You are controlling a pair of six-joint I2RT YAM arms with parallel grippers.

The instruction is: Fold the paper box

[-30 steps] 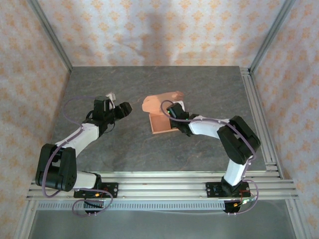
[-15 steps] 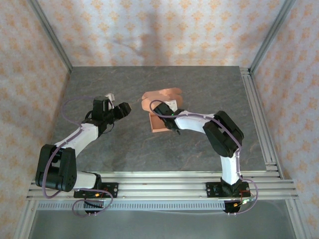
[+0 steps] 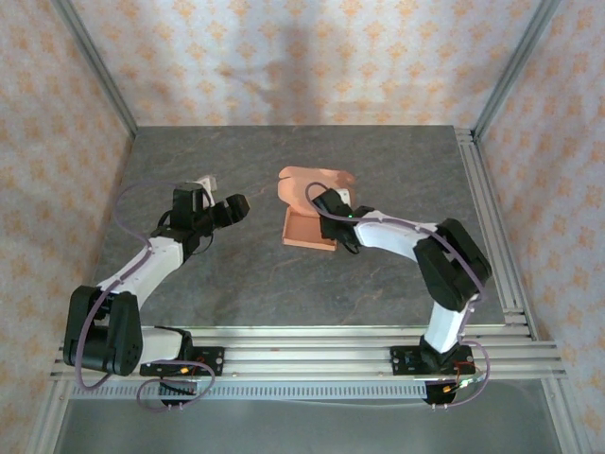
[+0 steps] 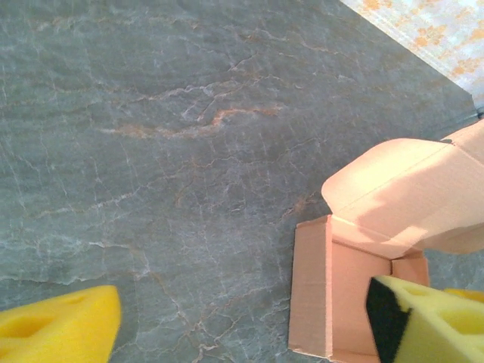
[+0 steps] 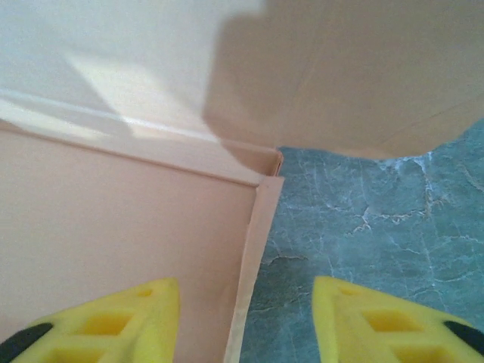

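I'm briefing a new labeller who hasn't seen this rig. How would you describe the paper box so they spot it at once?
Start at the grey stone table; near its middle, at the right gripper, sits the paper box. It is the one salmon-orange card thing there: a low open tray with a rounded flap raised behind.

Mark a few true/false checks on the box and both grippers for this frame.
1. The paper box is a flat, unfolded sheet. False: it has raised side walls, and a rounded flap curves up over its far end.
2. The right gripper is open, its fingers astride one box wall. True.
3. The left gripper grips the box. False: it is open and holds nothing, over bare table to the box's left.
4. The box rests on the grey stone-patterned table. True.
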